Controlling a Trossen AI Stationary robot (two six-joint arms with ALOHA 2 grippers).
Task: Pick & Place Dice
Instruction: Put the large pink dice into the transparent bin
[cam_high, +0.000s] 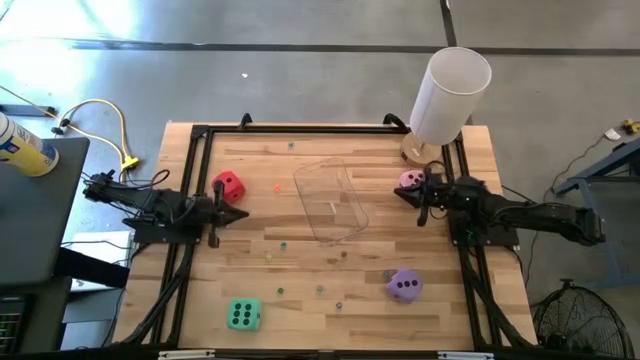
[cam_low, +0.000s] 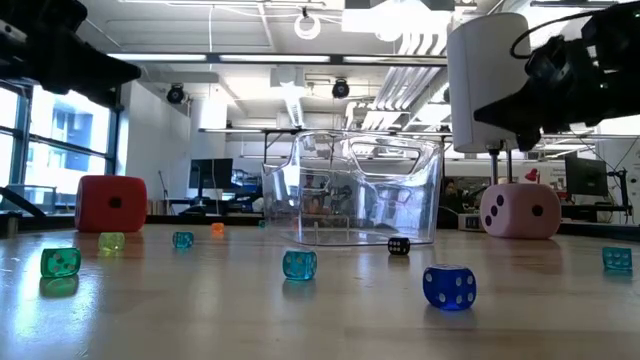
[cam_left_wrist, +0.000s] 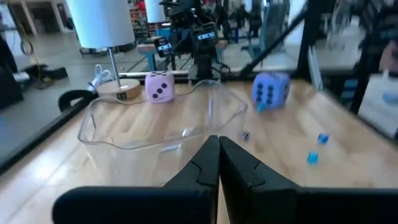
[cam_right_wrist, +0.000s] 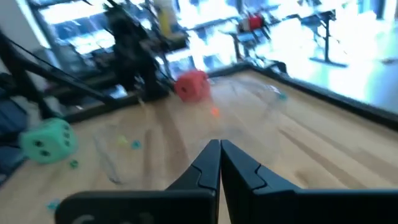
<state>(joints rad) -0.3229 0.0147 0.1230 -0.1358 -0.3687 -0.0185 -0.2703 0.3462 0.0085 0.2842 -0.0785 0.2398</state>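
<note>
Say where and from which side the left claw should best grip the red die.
Probably from above, across two opposite flat side faces of the red die. It sits flat on the table, apart from the clear bin, just beside the shut left claw, so both sides look free.

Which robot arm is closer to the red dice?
The left. Its tool sits right beside the red dice, fingers shut. The right tool is far across the clear bin, next to the pink dice.
</note>
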